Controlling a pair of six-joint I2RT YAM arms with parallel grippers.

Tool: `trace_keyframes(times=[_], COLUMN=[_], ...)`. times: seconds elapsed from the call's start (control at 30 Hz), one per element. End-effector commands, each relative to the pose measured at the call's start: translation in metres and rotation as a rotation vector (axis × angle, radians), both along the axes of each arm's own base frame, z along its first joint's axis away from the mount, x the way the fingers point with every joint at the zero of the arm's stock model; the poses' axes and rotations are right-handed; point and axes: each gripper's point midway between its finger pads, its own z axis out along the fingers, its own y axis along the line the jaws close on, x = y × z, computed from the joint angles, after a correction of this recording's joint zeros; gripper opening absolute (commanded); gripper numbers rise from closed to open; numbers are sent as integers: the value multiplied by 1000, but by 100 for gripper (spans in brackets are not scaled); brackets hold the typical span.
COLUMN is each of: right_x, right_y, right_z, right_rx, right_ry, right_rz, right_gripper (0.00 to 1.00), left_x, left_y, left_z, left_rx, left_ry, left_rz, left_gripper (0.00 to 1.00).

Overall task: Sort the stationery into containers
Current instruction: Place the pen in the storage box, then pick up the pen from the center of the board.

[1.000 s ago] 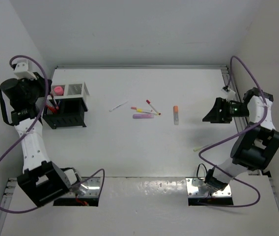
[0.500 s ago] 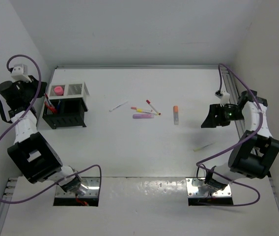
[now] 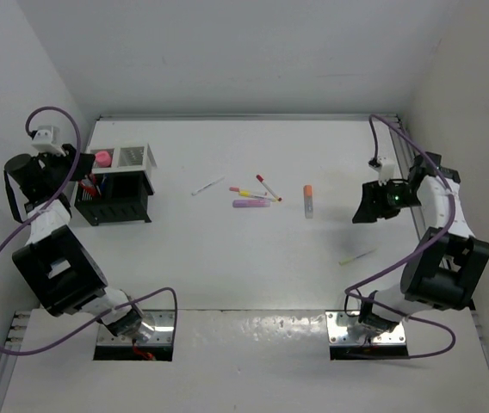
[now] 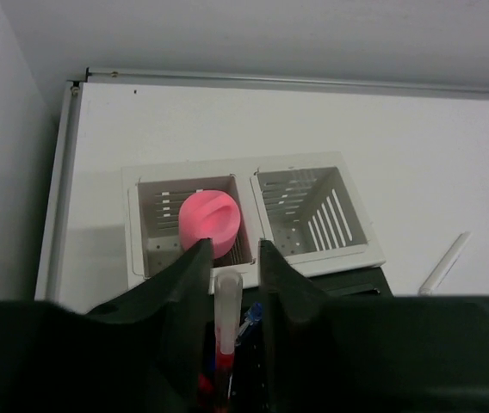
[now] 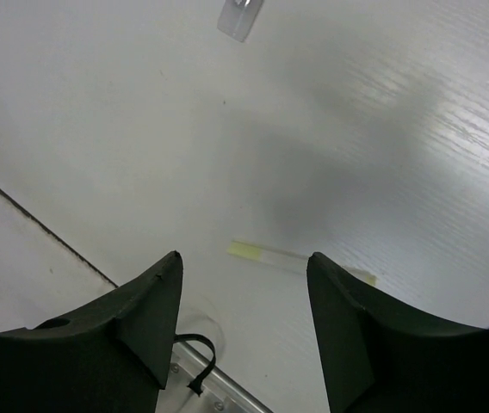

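My left gripper hangs over the black organizer at the far left. In the left wrist view its jaws stand slightly apart around a red pen with a frosted cap. That pen stands in the organizer beside a blue pen, with a gap on its right side. A pink piece lies in the white bin. My right gripper is open above the table, and a yellow pen lies below and between its fingers, untouched.
Mid-table lie a white pen, a yellow-and-pink pen, a red pen, a pink marker and an orange-capped marker. The yellow pen lies near the right arm. Walls close in on left and right.
The left jaws have parted a little from the red pen over the organizer. The right gripper has lowered slightly and its jaws have narrowed somewhat.
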Motion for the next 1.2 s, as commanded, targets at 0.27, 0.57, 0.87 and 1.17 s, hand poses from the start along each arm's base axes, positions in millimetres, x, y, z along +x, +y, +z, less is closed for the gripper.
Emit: trace_keyframes(times=[0.27, 0.57, 0.87, 1.17], right_x=[106, 149, 159, 138], right_y=[72, 112, 102, 103], right_z=[-4, -44, -77, -112], right_rx=[-68, -249, -395, -421], right_ry=[-40, -6, 72, 174], right_rz=[-221, -280, -322, -289], right_gripper=[62, 60, 58, 52], left_x=[-5, -37, -59, -52], left_y=[-7, -54, -87, -123], left_z=[55, 100, 117, 127], left_rx=[84, 147, 287, 295], left_ry=[-125, -192, -221, -248], left_rz=[-56, -118, -108, -170], left_gripper=[62, 64, 69, 71])
